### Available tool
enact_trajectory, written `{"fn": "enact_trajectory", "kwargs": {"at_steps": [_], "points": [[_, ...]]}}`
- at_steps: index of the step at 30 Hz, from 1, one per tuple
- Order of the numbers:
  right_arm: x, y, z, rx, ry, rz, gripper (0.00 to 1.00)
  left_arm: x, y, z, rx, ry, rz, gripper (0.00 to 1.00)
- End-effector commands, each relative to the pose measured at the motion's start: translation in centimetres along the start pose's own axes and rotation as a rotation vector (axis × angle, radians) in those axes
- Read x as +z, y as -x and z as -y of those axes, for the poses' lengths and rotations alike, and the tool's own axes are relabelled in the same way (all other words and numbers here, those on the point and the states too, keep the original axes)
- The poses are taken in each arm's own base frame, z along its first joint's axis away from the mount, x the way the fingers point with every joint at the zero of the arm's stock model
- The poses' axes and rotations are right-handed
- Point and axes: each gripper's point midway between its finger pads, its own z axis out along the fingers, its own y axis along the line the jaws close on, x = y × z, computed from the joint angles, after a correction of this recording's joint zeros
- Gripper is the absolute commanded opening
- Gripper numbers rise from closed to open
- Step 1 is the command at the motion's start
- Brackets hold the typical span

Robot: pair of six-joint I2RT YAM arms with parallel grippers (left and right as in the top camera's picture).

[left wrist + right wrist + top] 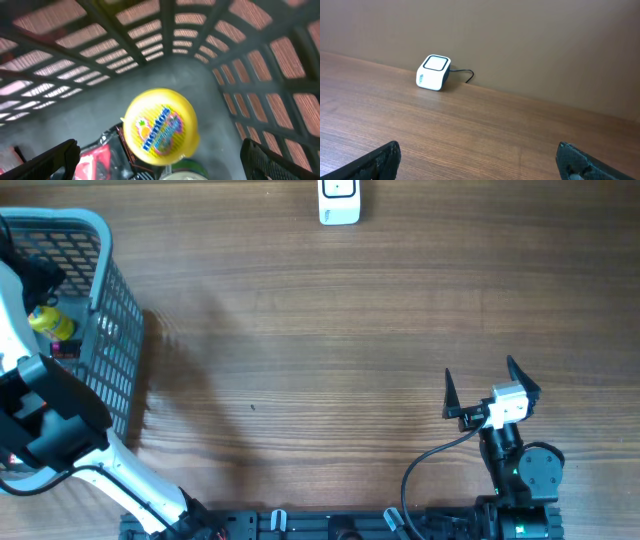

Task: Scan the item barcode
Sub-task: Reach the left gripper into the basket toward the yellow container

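Well, the left claw (pixel 160 162) hangs inside the grey basket (pixel 115 330) at the tabletop's (pixel 300 340) left edge. Its fingers are spread wide and grip nothing, right above the yellow Mentos tub (pixel 160 125), which lies beside a red packet (pixel 97 160) on the basket floor. Over at the near right, the right claw (pixel 480 380) is just as wide and empty above the wood, facing the white scanner (pixel 339 202) at the far edge, well apart from it.

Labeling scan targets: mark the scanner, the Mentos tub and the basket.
scanner (pixel 433 73), right wrist view, middle of its white body.
Mentos tub (pixel 159 126), left wrist view, centre of the yellow lid.
basket (pixel 120 345), overhead view, its right mesh wall.
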Motion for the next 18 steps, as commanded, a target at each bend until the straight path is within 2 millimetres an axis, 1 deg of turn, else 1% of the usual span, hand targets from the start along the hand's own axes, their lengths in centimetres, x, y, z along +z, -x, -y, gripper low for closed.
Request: {"fn": "enact_trajectory", "kwargs": {"at_steps": [1, 6, 9, 18], "points": [[0.0, 0.0, 0.1, 0.018, -0.01, 0.001, 1.0, 1.9, -1.3, -0.6, 0.01, 0.033, -0.025, 1.0], [0.0, 0.0, 0.1, 0.018, -0.01, 0.001, 1.0, 4.2, -2.9, -0.8, 0.016, 0.043, -0.043, 1.0], [0.0, 0.0, 0.1, 0.018, -0.01, 0.001, 1.0, 4.9, -3.4, -0.9, 0.017, 0.044, -0.045, 1.0], [0.0, 0.0, 0.1, 0.018, -0.01, 0.001, 1.0, 5.0, -3.0, -0.7, 0.011, 0.036, -0.026, 0.99]]}}
